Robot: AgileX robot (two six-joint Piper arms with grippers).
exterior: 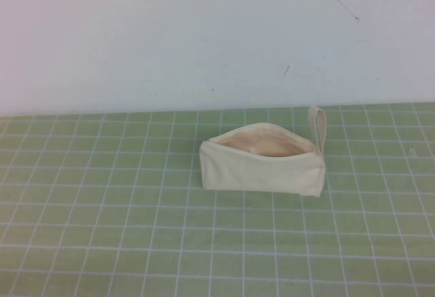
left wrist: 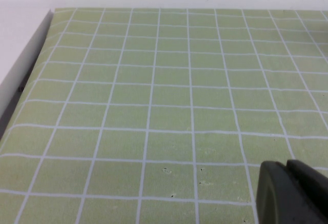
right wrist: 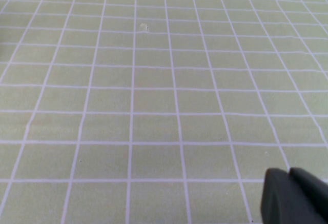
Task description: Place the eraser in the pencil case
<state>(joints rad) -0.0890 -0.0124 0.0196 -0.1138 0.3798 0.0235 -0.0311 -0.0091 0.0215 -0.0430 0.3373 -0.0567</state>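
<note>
The cream canvas pencil case (exterior: 262, 169) lies on the green grid mat right of the middle in the high view. Its zip mouth is open and shows the peach lining (exterior: 268, 145); its loop strap (exterior: 318, 127) stands up at its right end. The eraser is not in view in any frame. Neither arm shows in the high view. My left gripper (left wrist: 287, 168) shows in the left wrist view, its dark fingers pressed together, empty, over bare mat. My right gripper (right wrist: 288, 175) shows in the right wrist view, fingers together, empty, over bare mat.
The green grid mat (exterior: 102, 208) covers the table up to a white back wall (exterior: 204, 32). The mat's edge and a white border (left wrist: 25, 60) show in the left wrist view.
</note>
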